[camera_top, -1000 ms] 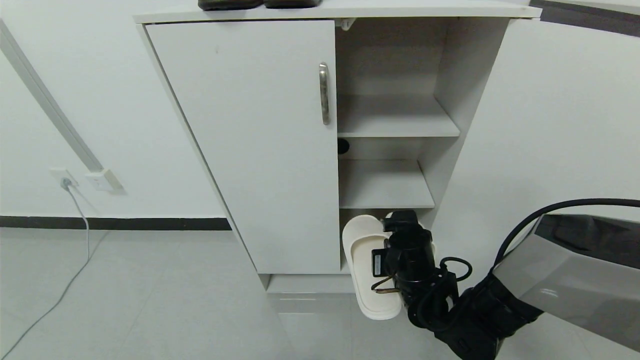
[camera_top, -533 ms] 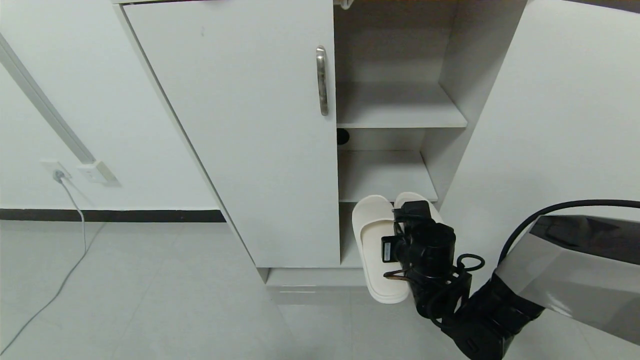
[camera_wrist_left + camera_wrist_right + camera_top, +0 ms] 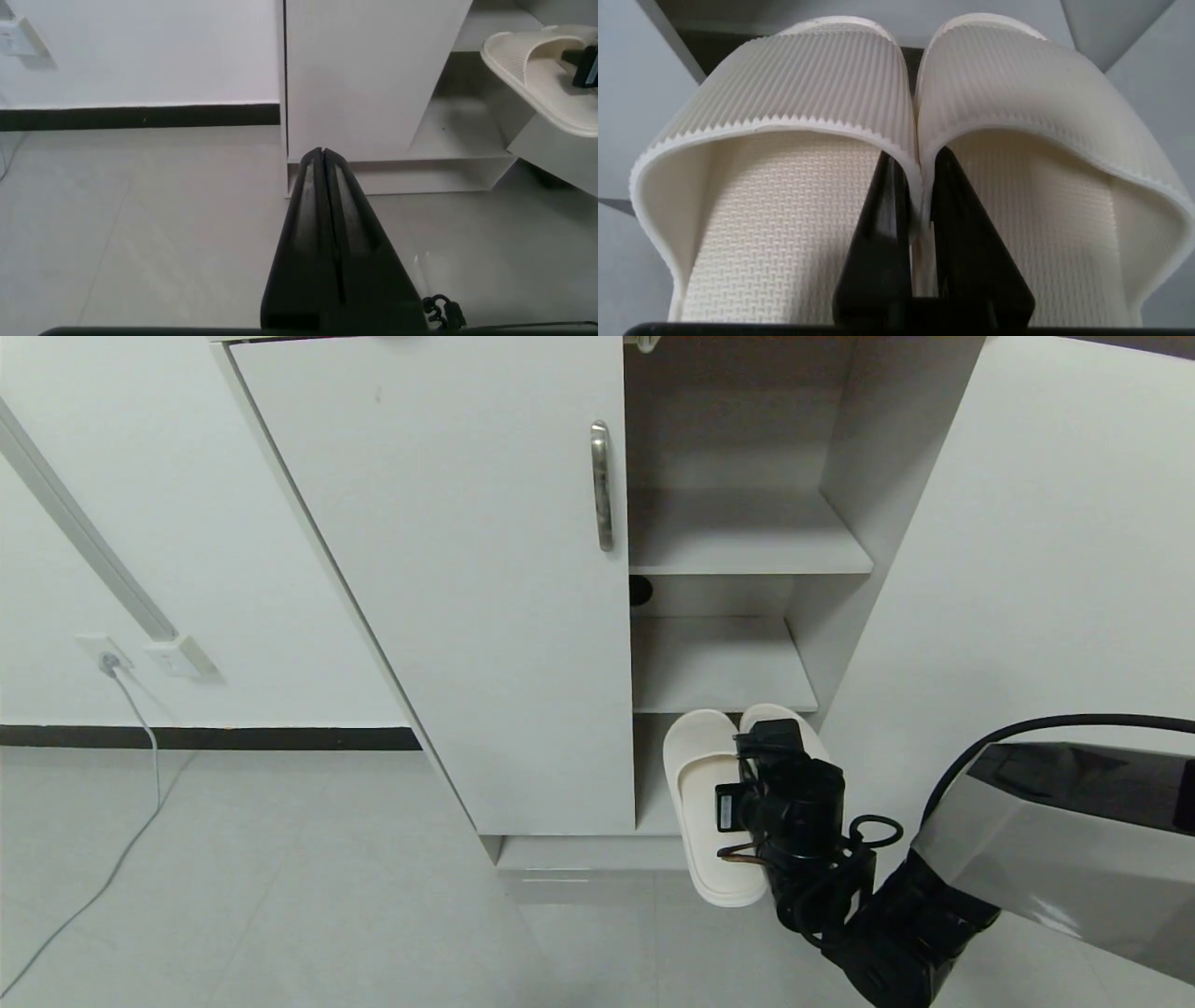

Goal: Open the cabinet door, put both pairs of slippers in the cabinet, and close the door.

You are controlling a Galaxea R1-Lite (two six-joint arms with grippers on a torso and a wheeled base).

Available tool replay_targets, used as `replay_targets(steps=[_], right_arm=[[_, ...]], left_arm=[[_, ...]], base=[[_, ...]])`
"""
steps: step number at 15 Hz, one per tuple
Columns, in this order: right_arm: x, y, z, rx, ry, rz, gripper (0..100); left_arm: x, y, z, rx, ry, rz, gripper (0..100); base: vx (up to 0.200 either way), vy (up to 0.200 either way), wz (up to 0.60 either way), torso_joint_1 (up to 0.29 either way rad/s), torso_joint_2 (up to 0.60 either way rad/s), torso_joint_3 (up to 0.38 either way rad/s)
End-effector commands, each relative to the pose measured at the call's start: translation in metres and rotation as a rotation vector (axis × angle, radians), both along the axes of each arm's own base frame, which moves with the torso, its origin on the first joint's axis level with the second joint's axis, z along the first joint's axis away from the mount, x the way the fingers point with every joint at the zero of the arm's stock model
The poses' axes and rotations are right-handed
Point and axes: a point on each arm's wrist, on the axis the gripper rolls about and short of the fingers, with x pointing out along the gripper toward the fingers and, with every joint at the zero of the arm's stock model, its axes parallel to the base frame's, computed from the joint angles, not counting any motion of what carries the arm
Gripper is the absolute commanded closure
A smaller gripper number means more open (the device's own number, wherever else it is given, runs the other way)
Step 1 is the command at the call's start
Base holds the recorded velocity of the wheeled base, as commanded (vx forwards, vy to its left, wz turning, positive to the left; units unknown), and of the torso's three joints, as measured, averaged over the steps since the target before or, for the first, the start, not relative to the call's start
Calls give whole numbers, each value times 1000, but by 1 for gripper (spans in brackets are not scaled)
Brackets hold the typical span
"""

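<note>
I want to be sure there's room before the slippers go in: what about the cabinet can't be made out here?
- Lowest compartment: in the head view, mostly hidden behind the white slippers and right gripper.
- Space behind the closed left door: hidden by that door in the head and left wrist views.
- Cabinet: its top is cut off by the head view's upper edge.

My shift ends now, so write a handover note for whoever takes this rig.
Right hand: shut on the cream slippers, pinching both inner edges, at the mouth of the bottom compartment of the cabinet.
Left hand: shut, empty, low over the floor.
Done: right door open.
To do: set this pair inside, stow the other pair, close the door.
</note>
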Motion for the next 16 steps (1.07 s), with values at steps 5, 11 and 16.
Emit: replay_targets(steps=[5, 11, 16], right_arm=[[3, 1, -3, 7, -1, -1, 100], [30, 1, -9, 25, -20, -35, 100], [72, 10, 1, 30, -18, -17, 100]], left_arm=[[0, 0, 0, 2, 3, -1, 100], [0, 0, 0, 2, 1, 0, 100], [0, 0, 0, 1, 1, 2, 100]], base=[[200, 0, 0, 1, 2, 3], [67, 0, 0, 2, 1, 0], [0, 0, 0, 0, 0, 0]])
